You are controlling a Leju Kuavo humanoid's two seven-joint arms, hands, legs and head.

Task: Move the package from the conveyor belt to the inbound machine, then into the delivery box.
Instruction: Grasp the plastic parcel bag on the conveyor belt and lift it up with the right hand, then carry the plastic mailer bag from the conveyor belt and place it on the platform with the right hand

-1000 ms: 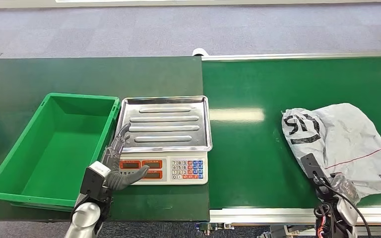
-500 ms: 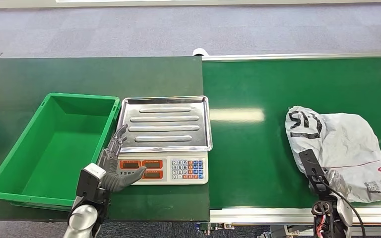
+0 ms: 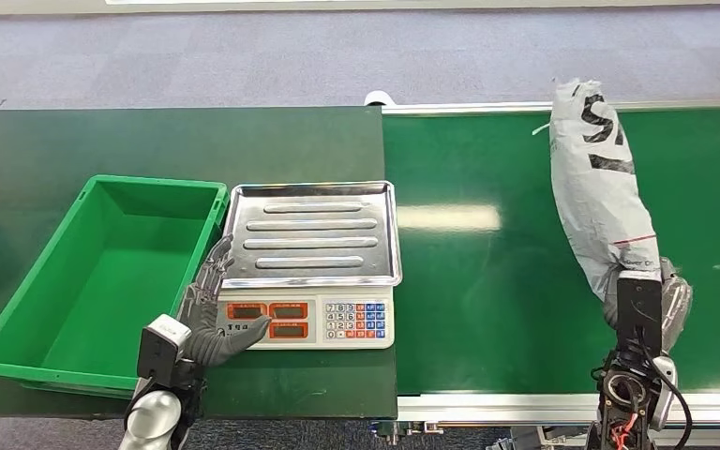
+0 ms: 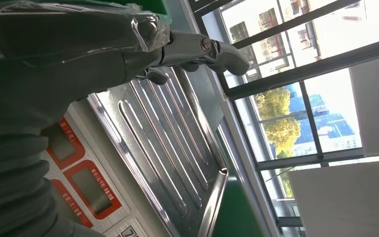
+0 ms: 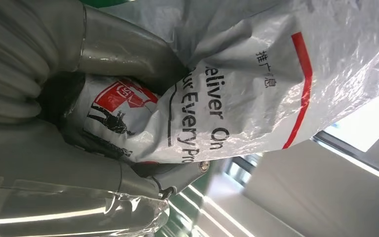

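Two hands in play. Right hand [image 3: 654,305] grips the lower end of the grey poly mailer package [image 3: 600,187], fingers wrapped round crumpled film; the wrist view shows the printed plastic bunched inside the grasp. Package stands up from that hand, its free end reaching away over the green conveyor belt [image 3: 487,281], apparently lifted off it rather than lying flat.

Left hand [image 3: 214,314] holds nothing, fingers spread, resting at the front left corner of the weighing scale [image 3: 337,323], fingertips by the edge of its steel tray [image 3: 309,234]. Green delivery box [image 3: 103,272] sits just beyond that hand, on the side away from the scale.

Step in hand, by my reading: pick-up done, transfer to the inbound machine starting. Next move calls for carrying the package across the belt toward the left hand's side and laying it flat on the tray. Floppy bag; likely to sag or overhang the tray edge.
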